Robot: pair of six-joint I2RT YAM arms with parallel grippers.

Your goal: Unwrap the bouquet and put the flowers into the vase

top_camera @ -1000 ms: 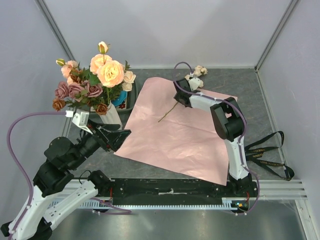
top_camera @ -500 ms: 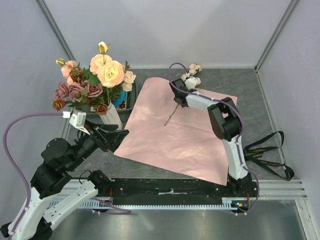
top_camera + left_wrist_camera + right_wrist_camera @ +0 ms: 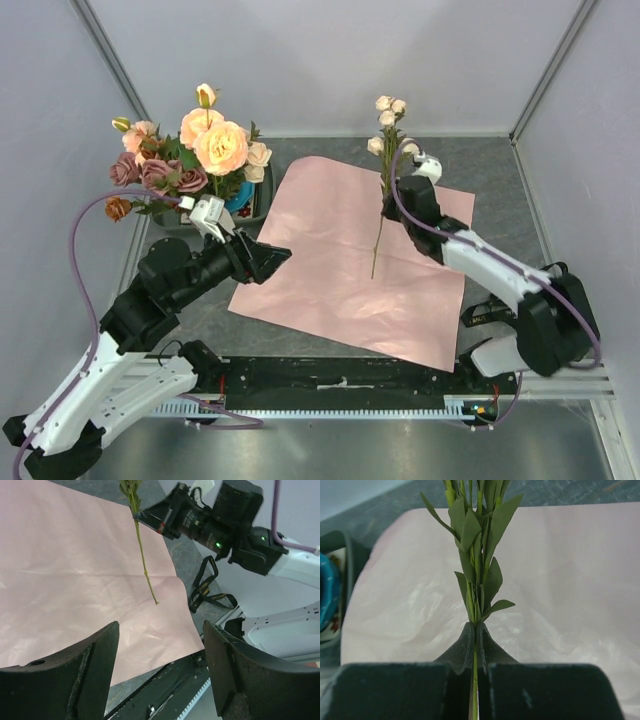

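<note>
A sprig of cream roses [image 3: 388, 115] on a thin green stem [image 3: 379, 235] hangs upright above the pink paper sheet [image 3: 340, 280]. My right gripper [image 3: 390, 205] is shut on that stem just below its leaves [image 3: 477, 580], with the fingertips [image 3: 468, 635] pressed together around it. A full bunch of peach, cream and mauve flowers [image 3: 195, 150] stands at the back left; the vase under it is hidden behind my left arm. My left gripper [image 3: 275, 258] is open and empty over the sheet's left edge, and its wrist view looks across the paper [image 3: 60, 570] at the dangling stem [image 3: 142, 555].
A dark tray with a blue ring [image 3: 245, 197] sits behind the flower bunch. A black strap [image 3: 530, 300] lies on the grey tabletop at the right, beside my right arm's base. Enclosure walls close in the left, back and right sides.
My right gripper shut on the stem, which lay on the paper, and lifted it upright while the arm swung to the right. My left arm moved forward and right towards the sheet.
</note>
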